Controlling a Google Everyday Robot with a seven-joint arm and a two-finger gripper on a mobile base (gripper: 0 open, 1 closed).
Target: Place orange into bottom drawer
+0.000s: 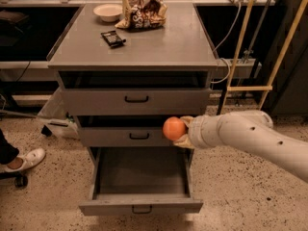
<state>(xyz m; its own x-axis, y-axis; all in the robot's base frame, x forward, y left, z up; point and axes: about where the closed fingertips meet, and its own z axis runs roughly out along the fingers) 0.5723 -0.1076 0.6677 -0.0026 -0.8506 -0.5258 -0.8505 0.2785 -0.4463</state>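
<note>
The orange (173,128) is round and bright orange. My gripper (181,130) is shut on it, at the end of the white arm reaching in from the right. It hangs in front of the middle drawer's right end, above the right back part of the bottom drawer (140,207). The bottom drawer is pulled out fully and shows a flat grey interior with nothing in it.
The grey cabinet top (178,42) carries a white bowl (108,11), a snack bag (143,14) and a dark flat packet (113,38). The two upper drawers (136,100) are closed or nearly so. A person's shoe (24,160) is at the left. Wooden poles (239,47) stand at the right.
</note>
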